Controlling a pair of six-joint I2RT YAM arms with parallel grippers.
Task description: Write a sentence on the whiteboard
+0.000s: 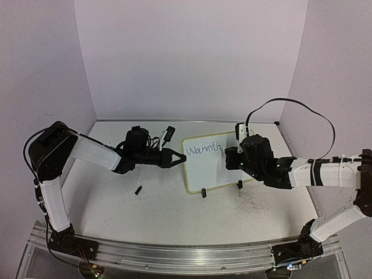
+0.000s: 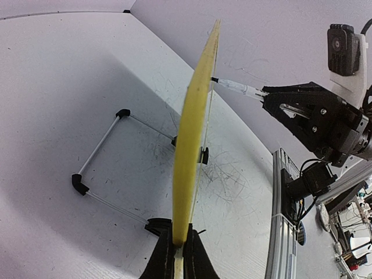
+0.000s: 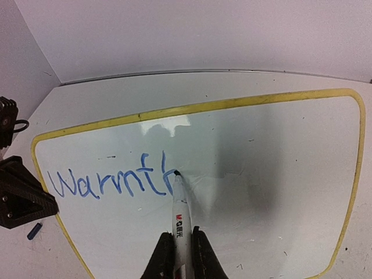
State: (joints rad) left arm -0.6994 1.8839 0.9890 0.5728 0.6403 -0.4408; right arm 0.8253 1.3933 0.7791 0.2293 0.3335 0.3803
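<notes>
Whiteboard (image 1: pixel 212 168): mid-table, tilted, long axis running left to right, face turned toward the right arm.
Sentence (image 3: pixel 110 183): "Warmth", along the board's far-left part.
Left gripper (image 2: pixel 179 256): clamped on the board's left edge.
Right gripper (image 3: pixel 179 256): closed around a marker (image 3: pixel 181 215), tip touching the board at the unfinished "h".

Pale walls (image 1: pixel 186 58) boxing in a white desk (image 1: pixel 168 215).
Three lilac-tinted panels meet under even light; the desk carries faint grey scribbles (image 1: pixel 256 203), a metal rail (image 1: pixel 174 256) lines its near edge, and some clutter, perhaps cables (image 2: pixel 349 244), lies beyond.
</notes>
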